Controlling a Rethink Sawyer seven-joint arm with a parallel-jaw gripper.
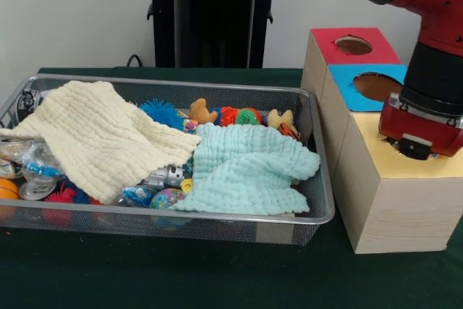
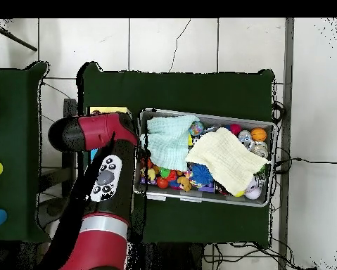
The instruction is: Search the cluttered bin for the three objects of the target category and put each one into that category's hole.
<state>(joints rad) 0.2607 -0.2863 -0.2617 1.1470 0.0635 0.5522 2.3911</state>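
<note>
Green felt table point(image 1: 217, 280), wire-mesh bin point(image 1: 311, 128) of waffle cloths; end effector point(image 1: 419, 146) state indiscernible.

Glossy red and black jointed robot arm point(image 1: 427, 41): rounded red housings, black cylindrical wrist section, red end cap, and white button panel point(image 2: 105, 178) on one link.

Arm point(image 1: 427, 70) over yellow-faced box point(image 1: 394, 193) (tool hidden).
</note>
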